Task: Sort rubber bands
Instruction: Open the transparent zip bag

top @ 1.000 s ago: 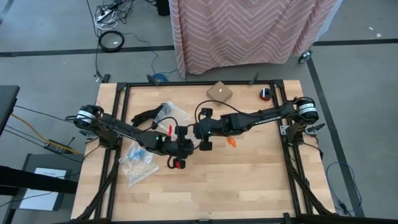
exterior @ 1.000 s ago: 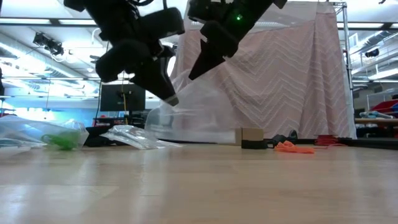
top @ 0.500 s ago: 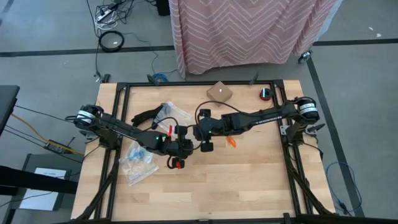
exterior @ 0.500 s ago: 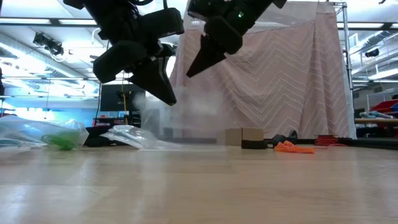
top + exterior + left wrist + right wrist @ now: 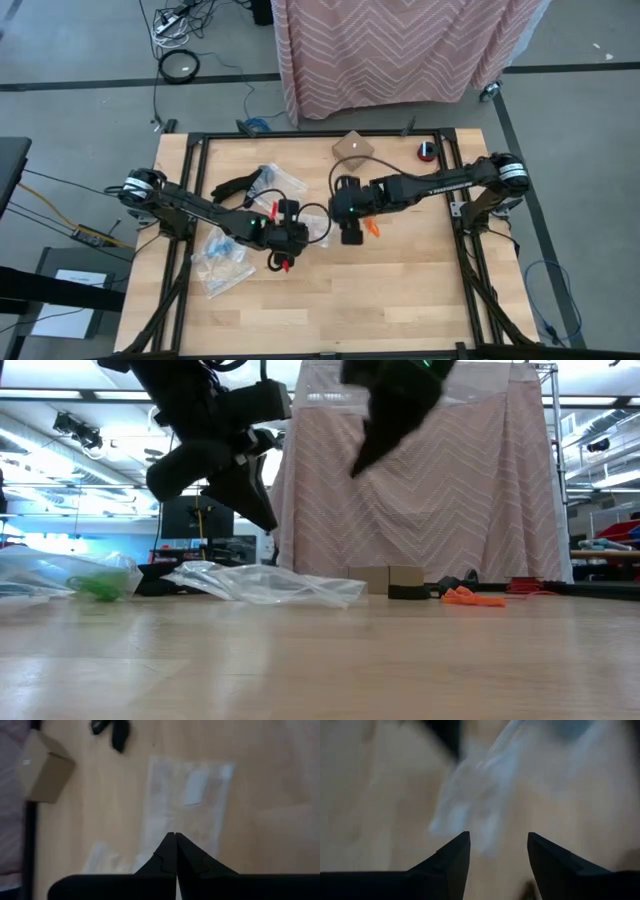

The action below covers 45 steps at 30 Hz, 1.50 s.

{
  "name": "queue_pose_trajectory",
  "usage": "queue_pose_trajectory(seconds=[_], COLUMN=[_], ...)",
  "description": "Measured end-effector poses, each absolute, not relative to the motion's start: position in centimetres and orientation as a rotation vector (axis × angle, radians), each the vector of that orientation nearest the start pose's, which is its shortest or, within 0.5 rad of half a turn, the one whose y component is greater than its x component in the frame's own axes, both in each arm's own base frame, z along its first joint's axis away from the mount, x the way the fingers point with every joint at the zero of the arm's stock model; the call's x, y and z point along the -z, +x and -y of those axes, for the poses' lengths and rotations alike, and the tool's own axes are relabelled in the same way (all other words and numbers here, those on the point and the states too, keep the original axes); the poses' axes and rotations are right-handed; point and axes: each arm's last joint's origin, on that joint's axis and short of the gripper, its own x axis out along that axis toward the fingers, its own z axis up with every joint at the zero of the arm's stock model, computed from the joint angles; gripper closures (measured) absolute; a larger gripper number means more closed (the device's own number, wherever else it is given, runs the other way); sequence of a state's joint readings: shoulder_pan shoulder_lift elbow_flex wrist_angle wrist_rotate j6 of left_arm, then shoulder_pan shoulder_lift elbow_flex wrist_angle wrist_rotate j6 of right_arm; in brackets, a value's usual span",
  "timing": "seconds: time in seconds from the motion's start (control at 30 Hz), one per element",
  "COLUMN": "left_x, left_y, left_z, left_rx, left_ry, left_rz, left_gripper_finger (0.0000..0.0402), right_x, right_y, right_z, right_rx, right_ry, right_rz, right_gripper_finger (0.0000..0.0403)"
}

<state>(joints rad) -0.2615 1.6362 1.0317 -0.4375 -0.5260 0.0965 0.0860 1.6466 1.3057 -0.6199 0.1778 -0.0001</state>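
Rubber bands sit in scattered lots: an orange bunch lies on the wood just right of the right gripper, and it shows again at the far right of the table in the low view. A green clump sits inside a clear bag at the left. An empty clear bag lies flat on the table near the middle, under the left gripper, whose fingers are pressed together on nothing I can make out. The right gripper's fingers stand well apart, with the bag blurred beyond them.

To my eye this is a bagging step: the bag is down on the table and the right arm is free over the orange bunch. The next move would seem to call for lowering those spread fingers around the orange loops and pinching them cleanly off the wood, while the left arm gets the bag's mouth up and open. Floppy loops could easily slip or split from the bunch.
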Motion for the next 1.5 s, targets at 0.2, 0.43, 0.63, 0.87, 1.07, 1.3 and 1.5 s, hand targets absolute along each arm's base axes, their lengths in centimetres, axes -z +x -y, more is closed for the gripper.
queue_pose_trajectory(seconds=[0.2, 0.43, 0.63, 0.87, 1.07, 1.3, 1.5], left_x=[-21.2, -22.4, -18.8, -14.7, -13.3, -13.2, -11.6], left_y=[29.7, 24.0, 19.8, 18.1, 18.1, 19.1, 20.0], left_z=[6.6, 5.8, 6.4, 6.4, 6.3, 6.1, 5.4], left_rx=[-0.201, -0.186, -0.145, -0.007, 0.116, 0.12, 0.161], left_ry=[0.555, 0.608, 0.888, 1.141, 1.207, 1.246, 1.312], left_rz=[-0.946, -0.751, -0.625, -0.73, -0.757, -0.734, -0.795], left_gripper_finger=[0.0399, 0.04, 0.04, 0.0375, 0.0335, 0.029, 0.0268], right_x=[-21.6, -19.6, -18.3, -18.3, -18.4, -18.4, -18.6], right_y=[33.6, 32.8, 32.0, 32.1, 32.1, 32.2, 32.4], right_z=[-4.6, -6.3, -6.4, -6.2, -6.2, -6.3, -6.3], right_rx=[-0.007, 0.041, 0.089, 0.112, 0.121, 0.11, 0.11], right_ry=[-0.08, -0.359, -0.465, -0.435, -0.411, -0.385, -0.377], right_rz=[-0.94, -0.854, -0.879, -0.874, -0.861, -0.85, -0.83], right_gripper_finger=[0.0218, 0.0216, 0.0211, 0.021, 0.0202, 0.019, 0.0189])
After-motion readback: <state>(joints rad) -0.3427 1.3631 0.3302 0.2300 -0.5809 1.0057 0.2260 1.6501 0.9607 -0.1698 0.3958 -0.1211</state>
